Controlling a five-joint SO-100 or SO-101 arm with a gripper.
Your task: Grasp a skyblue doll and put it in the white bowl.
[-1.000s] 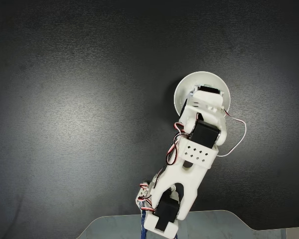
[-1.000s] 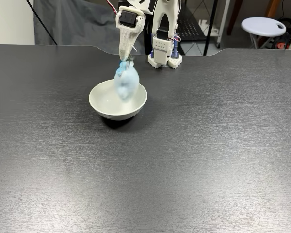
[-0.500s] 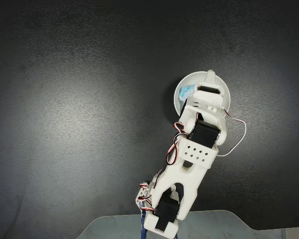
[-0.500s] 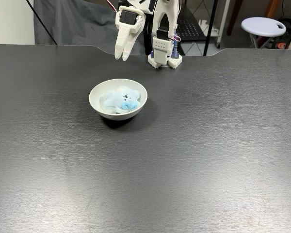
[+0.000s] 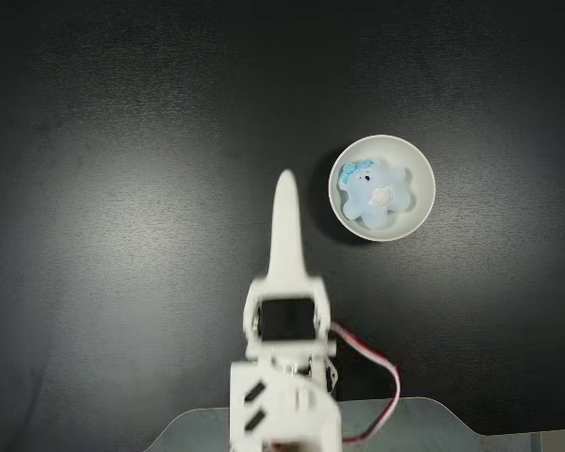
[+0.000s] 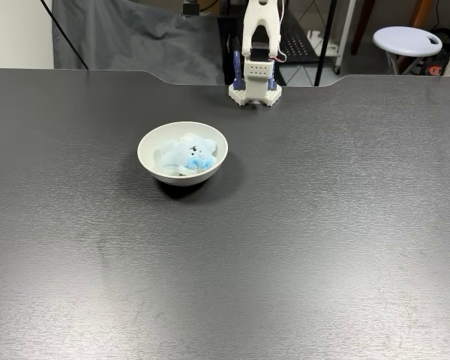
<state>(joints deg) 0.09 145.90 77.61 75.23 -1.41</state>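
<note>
Skyblue doll [image 5: 377, 192] lying face-up inside white bowl [image 5: 424, 209]; gripper [image 5: 285, 188] well apart from bowl, fingers part open.

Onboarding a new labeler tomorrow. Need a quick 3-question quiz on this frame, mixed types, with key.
1. True or false: the blue plush bear lies inside the white bowl.
2. Multiple choice: in the fixed view from above, where is the gripper relative to the bowl? A) directly over it B) off to its left, apart from it C) touching its right rim
3. Short answer: what surface does the bowl rest on?

Key
1. True; both fixed views show the bear in the bowl.
2. B.
3. The dark table.
</note>
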